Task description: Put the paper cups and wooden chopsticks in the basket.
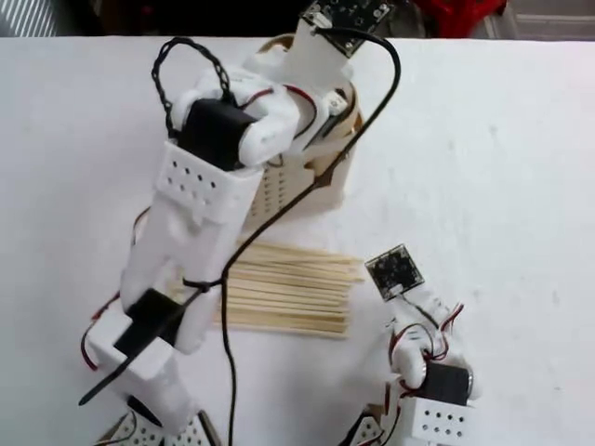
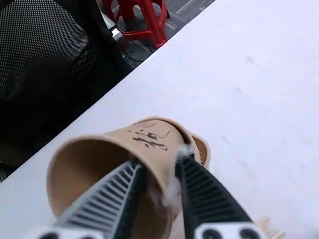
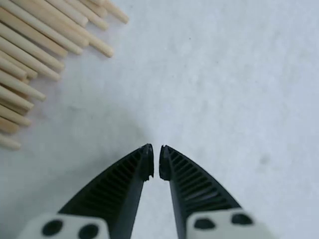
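Cup dropping looks like the step in hand. The left hand (image 2: 159,162) is closed on the wall of a paper cup (image 2: 94,164), with one finger inside the cup and one outside. The cup hangs tipped on its side. In the high view the left arm is stretched out over the basket (image 1: 279,190), which stands on the table (image 1: 483,167) near the far edge. So the cup seems to be above the basket or at its rim. How low it hangs cannot be told.

To do this well, the left hand should go down low first, so the cup does not bounce out. Then it should open slowly and wide, because the inside finger can catch the thin wall and pull the cup back up. After that it should lift straight up.

The wooden chopsticks (image 1: 288,288) lie in a pile on the table just in front of the basket, not yet in it. The right hand (image 3: 155,159) hovers over bare table near their tips. Its fingers almost touch and hold nothing. It will need to open before it can pick the chopsticks up.
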Motion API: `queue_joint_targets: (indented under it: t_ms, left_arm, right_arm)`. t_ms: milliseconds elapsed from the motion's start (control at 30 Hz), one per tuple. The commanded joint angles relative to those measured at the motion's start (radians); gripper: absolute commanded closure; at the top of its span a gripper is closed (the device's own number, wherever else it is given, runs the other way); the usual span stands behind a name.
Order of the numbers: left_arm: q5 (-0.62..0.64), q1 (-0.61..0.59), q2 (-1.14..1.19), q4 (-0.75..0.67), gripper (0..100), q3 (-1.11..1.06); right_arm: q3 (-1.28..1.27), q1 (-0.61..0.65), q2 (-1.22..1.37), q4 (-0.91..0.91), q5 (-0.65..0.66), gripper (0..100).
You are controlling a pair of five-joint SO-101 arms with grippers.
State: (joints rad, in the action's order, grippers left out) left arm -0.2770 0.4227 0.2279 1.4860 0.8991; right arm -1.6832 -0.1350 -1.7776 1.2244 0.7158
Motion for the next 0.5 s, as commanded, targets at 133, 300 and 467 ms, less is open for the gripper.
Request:
queue_joint_targets:
  t_ms: [133,300,467]
  left_arm:
    - [-0.006,0.025,-0.001,-0.089,88,0.000]
    - [-0.006,0.038,-0.001,-0.127,88,0.003]
    - [-0.006,0.028,-0.008,-0.123,88,0.011]
  right_arm:
    - [-0.008,0.008,-0.004,0.005,0.008,95.7]
    - [-0.008,0.008,-0.004,0.005,0.008,95.7]
    - [-0.008,0.008,-0.004,0.005,0.008,95.7]
